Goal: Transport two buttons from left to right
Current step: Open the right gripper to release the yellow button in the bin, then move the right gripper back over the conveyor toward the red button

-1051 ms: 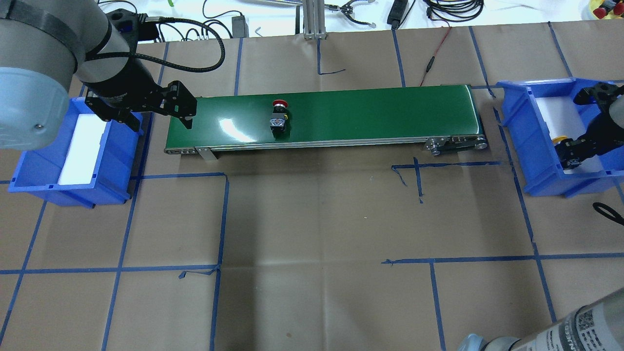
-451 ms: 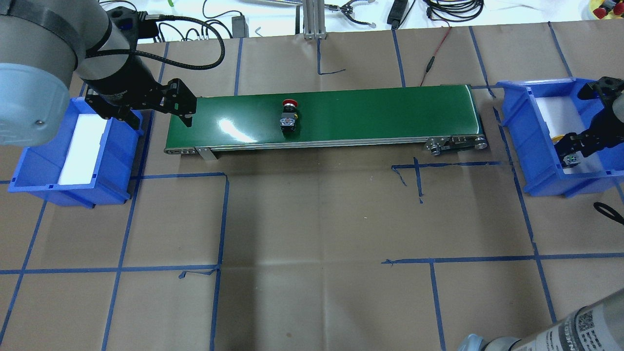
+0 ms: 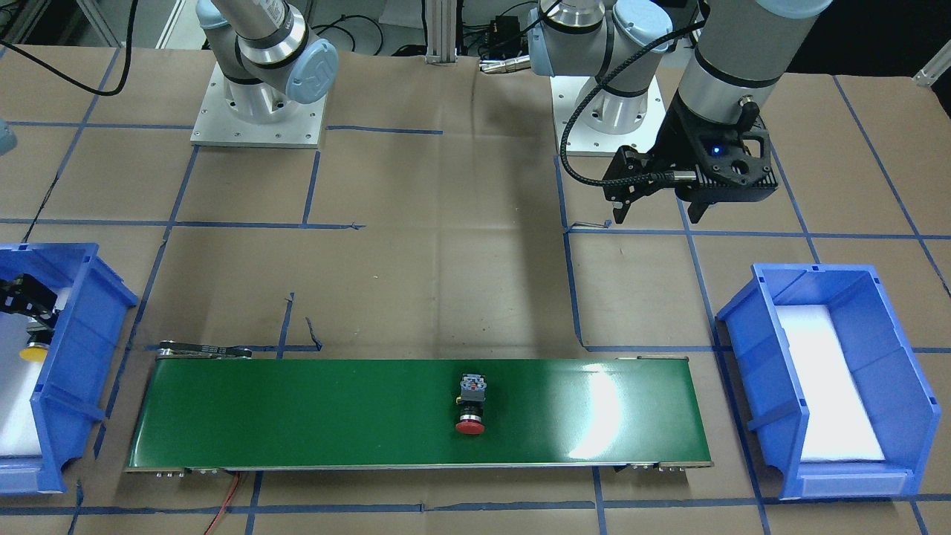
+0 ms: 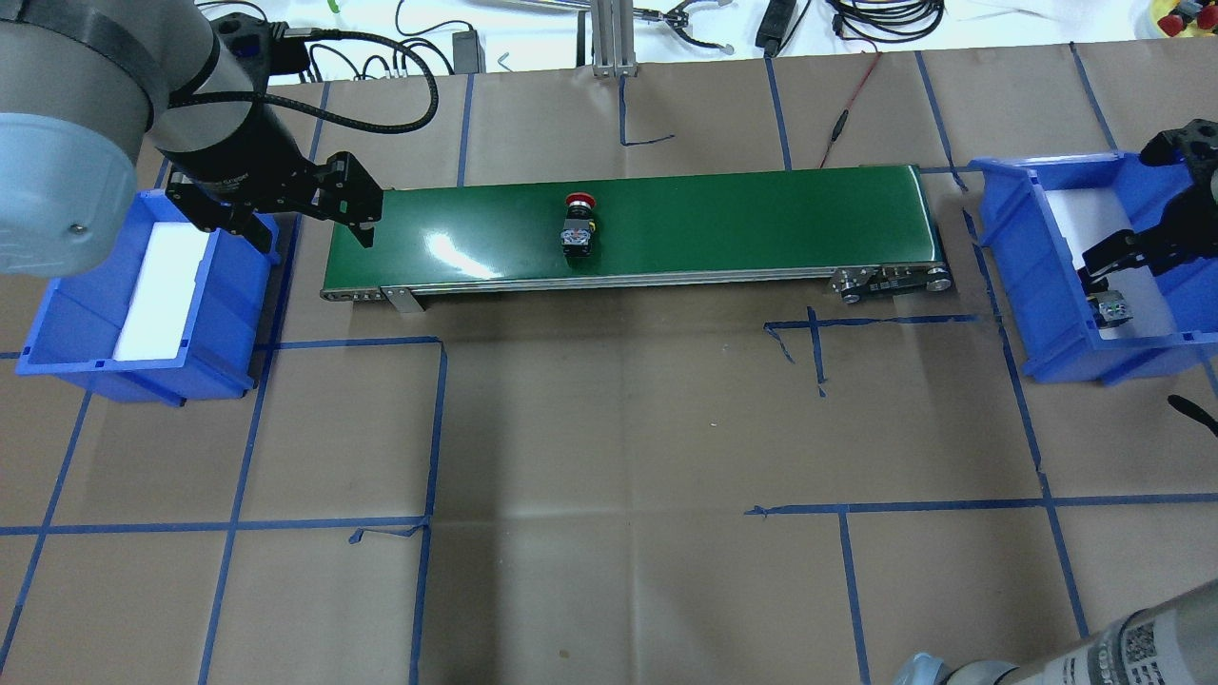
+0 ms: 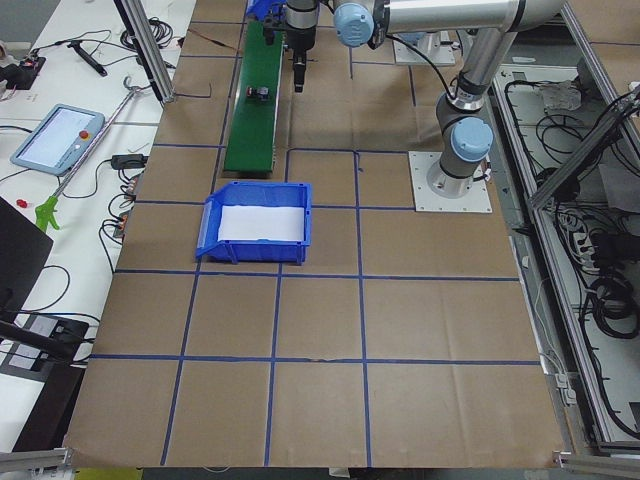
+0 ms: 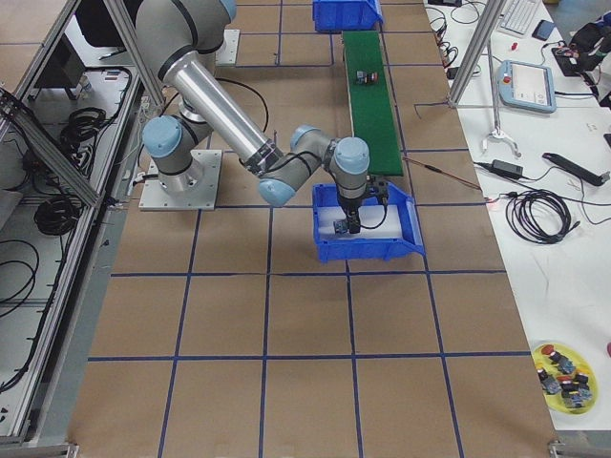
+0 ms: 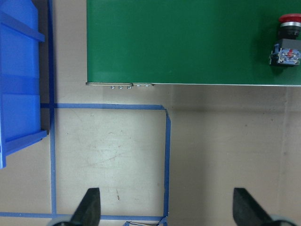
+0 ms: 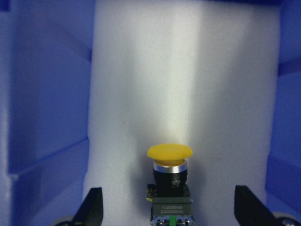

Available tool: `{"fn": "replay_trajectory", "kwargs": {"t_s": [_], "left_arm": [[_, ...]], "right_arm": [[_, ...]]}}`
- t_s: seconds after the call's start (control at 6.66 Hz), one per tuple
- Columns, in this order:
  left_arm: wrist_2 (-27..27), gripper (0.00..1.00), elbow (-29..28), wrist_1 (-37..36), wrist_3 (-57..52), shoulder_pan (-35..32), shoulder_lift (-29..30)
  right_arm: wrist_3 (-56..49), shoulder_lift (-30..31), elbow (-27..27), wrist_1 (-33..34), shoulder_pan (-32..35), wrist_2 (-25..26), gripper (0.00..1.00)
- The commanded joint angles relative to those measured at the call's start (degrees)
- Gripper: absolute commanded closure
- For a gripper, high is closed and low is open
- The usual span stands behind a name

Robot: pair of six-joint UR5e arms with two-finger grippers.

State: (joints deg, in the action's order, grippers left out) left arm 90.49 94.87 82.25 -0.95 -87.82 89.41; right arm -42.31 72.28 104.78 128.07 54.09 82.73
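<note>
Farther right along the green conveyor belt (image 4: 723,214) than a second ago: red button (image 4: 578,226), on its side, just left of mid-belt; lifted clear of the yellow button (image 8: 170,165) meanwhile, right pincer (image 8: 167,193). Brown-papered tabletop (image 4: 609,428) beneath all, belt across its far half. Blue bins at both ends, foam-lined: left bin (image 4: 228,314), and right bin (image 4: 1037,285) with the yellow button lying in it. Left pincer (image 7: 164,193) spread wide, gripping nothing, hovering between left bin and belt end. Right pincer spread as well, above the yellow button, not touching.
</note>
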Motion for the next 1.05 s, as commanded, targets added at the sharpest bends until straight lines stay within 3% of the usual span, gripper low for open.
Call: {"fn": "replay_trajectory", "kwargs": {"t_s": [0.0,0.3,0.6,0.9], "left_arm": [[0.12,0.0,-1.34,1.33,0.07,0.01,0.76],[0.21,0.0,-3.45,3.44,0.07,0.01,2.25],[0.03,0.0,-2.41,3.27,0.07,-0.07,1.38],[-0.05,0.0,-2.32,3.01,-0.02,-0.07,1.29]], "right_arm": [[0.12,5.12,-0.28,-0.45,0.49,-4.66,0.0],[4.05,10.23,-3.07,-2.19,2.24,-4.77,0.0],[7.66,9.64,-10.27,-12.19,7.66,-3.81,0.0],[20.89,9.64,-10.56,-12.76,15.31,-1.62,0.0]]}}
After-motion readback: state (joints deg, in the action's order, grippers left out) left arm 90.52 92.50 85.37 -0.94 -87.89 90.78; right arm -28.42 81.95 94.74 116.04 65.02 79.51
